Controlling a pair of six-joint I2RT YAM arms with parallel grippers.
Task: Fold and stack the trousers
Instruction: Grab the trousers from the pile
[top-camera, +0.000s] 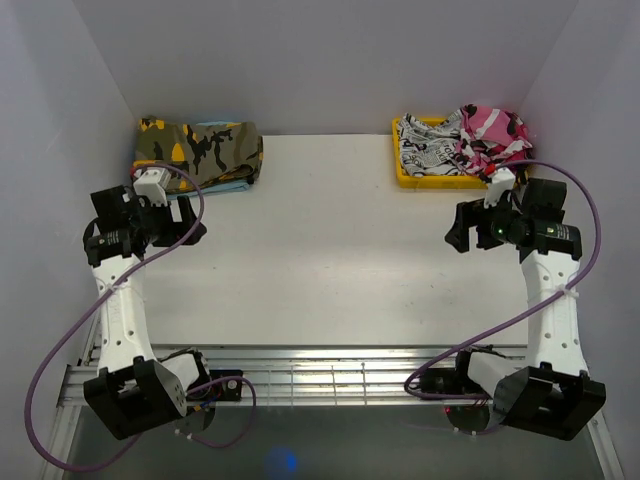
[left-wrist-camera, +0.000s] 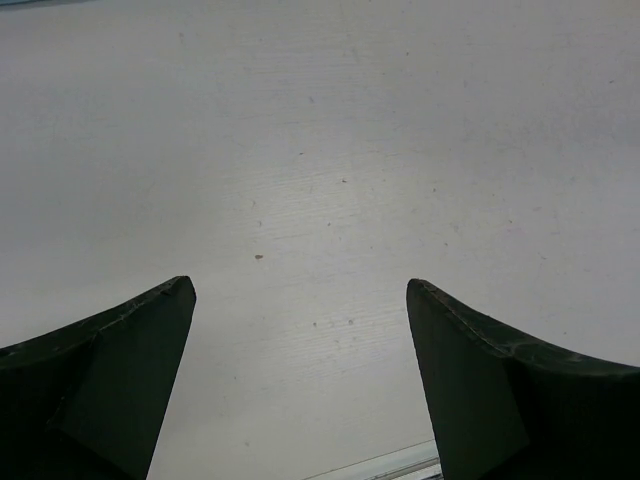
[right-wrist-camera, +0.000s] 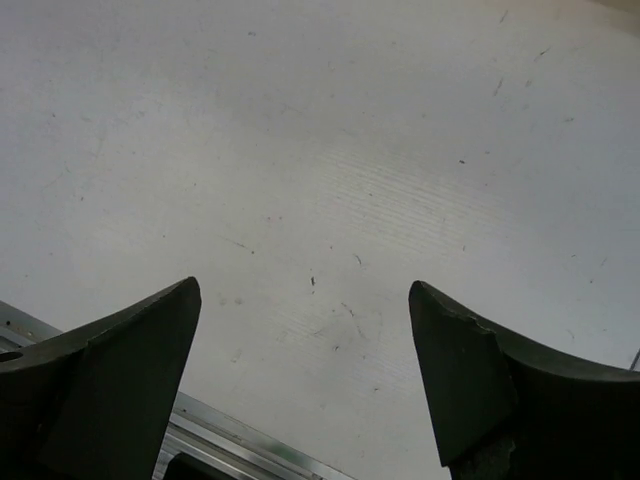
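Top external: the trousers (top-camera: 490, 138) lie bunched in the yellow bin (top-camera: 404, 172) just beyond my right claw (top-camera: 462, 231), wide and empty over the bench (top-camera: 330, 250); my left claw (top-camera: 192, 224) gapes too.

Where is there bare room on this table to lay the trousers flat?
The middle of the table is bare, between the left gripper and the right gripper, from near edge to back wall. Crowded: far left corner, olive camouflage garment; far right corner, yellow tray holding the trousers and a white printed garment.
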